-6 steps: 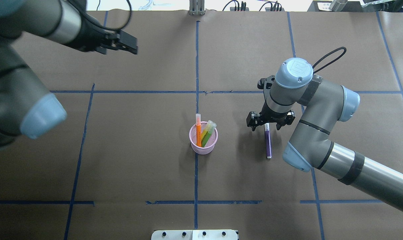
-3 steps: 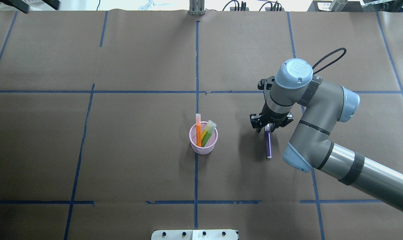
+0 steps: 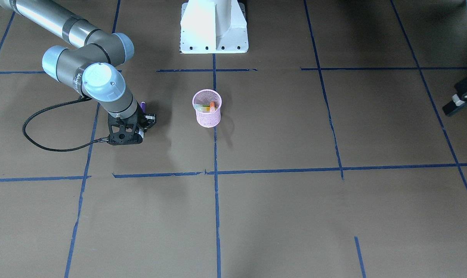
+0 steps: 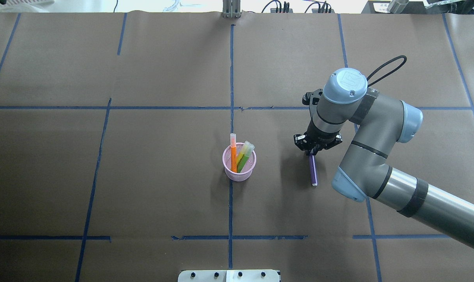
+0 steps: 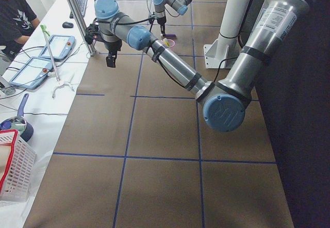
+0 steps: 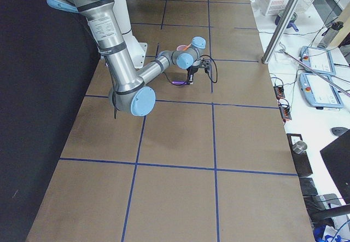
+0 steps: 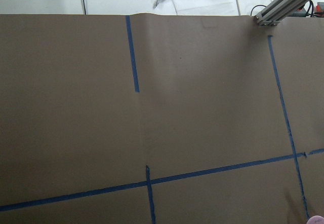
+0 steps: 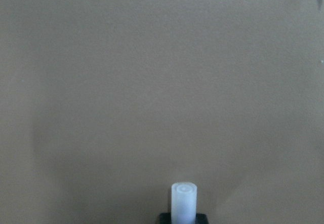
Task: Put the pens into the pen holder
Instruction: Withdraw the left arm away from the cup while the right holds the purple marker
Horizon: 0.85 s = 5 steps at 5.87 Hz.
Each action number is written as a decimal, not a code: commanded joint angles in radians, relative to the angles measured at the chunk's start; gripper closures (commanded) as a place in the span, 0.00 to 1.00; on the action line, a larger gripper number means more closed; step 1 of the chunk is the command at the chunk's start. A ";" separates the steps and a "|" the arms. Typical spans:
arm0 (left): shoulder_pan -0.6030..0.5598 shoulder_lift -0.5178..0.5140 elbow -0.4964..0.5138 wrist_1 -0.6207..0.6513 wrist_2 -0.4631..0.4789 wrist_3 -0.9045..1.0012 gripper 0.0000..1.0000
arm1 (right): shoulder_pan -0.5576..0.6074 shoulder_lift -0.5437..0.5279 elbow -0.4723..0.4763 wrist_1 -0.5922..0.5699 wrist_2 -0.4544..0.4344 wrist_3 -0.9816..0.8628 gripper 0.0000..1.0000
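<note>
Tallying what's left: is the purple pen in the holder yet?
Out. The purple pen lies flat beside the holder, apart from it, its cap end gripped by the right pincer.

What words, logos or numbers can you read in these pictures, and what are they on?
"UR": logo on the right arm's blue joint cap.
Lettering on the right arm's wrist housing: too small to read.
Print on the left arm's silver tube: blurred.
The purple pen and pen holder: no text.
</note>
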 commanded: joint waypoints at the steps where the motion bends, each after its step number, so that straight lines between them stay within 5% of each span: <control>1: -0.049 0.073 0.091 0.002 0.003 0.206 0.00 | 0.033 0.005 0.017 0.004 0.000 -0.004 0.98; 3: -0.138 0.129 0.235 0.004 0.014 0.484 0.00 | 0.079 0.005 0.063 0.006 -0.014 -0.012 1.00; 5: -0.147 0.230 0.306 -0.017 0.189 0.586 0.00 | 0.087 0.010 0.145 0.006 -0.131 -0.015 1.00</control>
